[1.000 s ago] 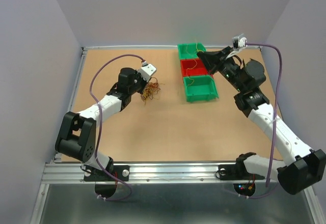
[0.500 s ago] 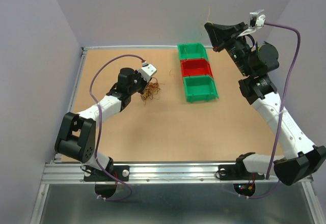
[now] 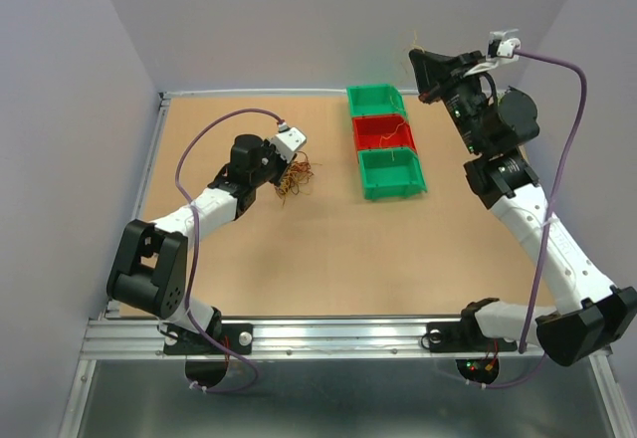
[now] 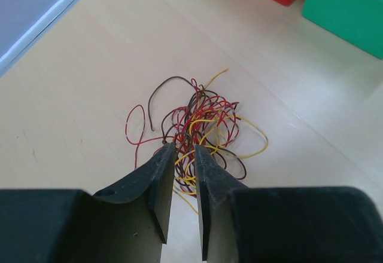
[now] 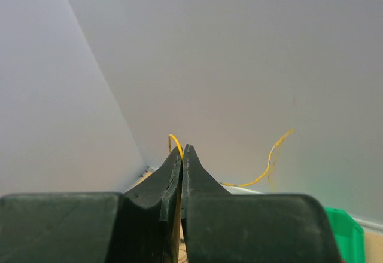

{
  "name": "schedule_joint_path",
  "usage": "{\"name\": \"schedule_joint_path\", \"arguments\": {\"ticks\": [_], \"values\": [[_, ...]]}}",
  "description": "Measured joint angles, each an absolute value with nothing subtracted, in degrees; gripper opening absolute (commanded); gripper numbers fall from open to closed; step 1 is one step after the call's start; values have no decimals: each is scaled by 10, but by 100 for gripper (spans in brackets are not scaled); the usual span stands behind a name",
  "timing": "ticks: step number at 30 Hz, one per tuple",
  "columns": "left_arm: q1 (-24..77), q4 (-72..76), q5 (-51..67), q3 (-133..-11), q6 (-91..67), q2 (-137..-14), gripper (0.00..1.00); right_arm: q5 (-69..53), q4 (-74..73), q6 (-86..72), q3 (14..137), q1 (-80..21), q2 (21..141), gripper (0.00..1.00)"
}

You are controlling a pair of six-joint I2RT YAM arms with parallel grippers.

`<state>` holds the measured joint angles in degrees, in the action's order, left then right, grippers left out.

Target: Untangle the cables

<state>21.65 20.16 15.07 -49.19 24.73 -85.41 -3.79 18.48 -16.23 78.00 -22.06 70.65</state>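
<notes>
The tangled clump of cables (image 3: 295, 176), thin red, yellow and dark strands, lies on the wooden table left of centre and fills the middle of the left wrist view (image 4: 200, 122). My left gripper (image 3: 283, 171) hovers above the table by the clump. Its jaws (image 4: 182, 147) stand nearly shut with a narrow gap, and nothing is between the tips. My right gripper (image 3: 418, 60) is raised high over the back of the table, right of the bins. It is shut (image 5: 182, 149) on a single yellow cable (image 5: 263, 170) that curls out past its tips.
Three bins stand in a row at the back centre: a far green bin (image 3: 375, 100), a red bin (image 3: 383, 132) and a near green bin (image 3: 391, 172). The bins are empty. Walls enclose the table on three sides.
My right gripper has risen from the bins to high above the table's back edge, carrying the yellow cable. The left arm and the clump have not moved.
</notes>
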Motion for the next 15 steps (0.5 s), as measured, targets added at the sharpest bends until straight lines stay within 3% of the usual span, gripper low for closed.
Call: {"name": "schedule_joint_path", "arguments": {"ticks": [9,15], "values": [[216,202,151,-492,249,-853,32,31,201,-147,625,-221,669,0],[216,202,153,-492,249,-853,32,12,157,-131,579,-221,641,1]]}}
